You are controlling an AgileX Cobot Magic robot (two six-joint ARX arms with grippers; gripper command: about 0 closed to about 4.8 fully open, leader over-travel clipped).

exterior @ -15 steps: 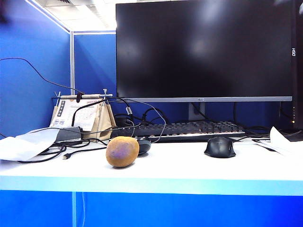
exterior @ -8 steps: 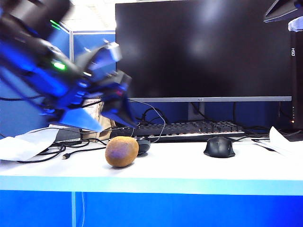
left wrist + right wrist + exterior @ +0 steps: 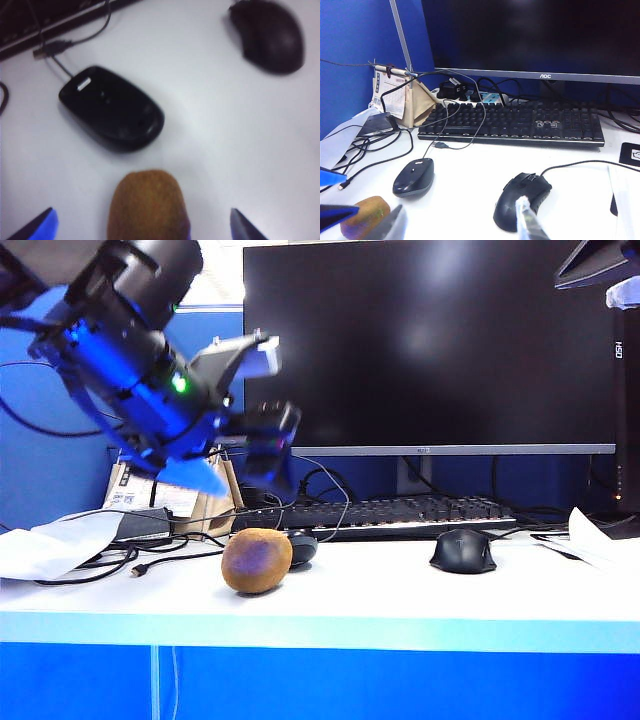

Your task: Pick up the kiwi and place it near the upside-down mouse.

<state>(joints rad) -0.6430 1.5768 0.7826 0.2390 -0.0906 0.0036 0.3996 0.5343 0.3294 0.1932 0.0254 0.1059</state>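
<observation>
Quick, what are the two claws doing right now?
Left gripper: open, empty, above the kiwi.
Right gripper: open, empty.

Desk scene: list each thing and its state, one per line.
kiwi: resting on desk, not held
upside-down mouse: belly up, beside kiwi
upright mouse: right way up
monitor: screen dark
left gripper: open, above kiwi
right gripper: open, empty
</observation>
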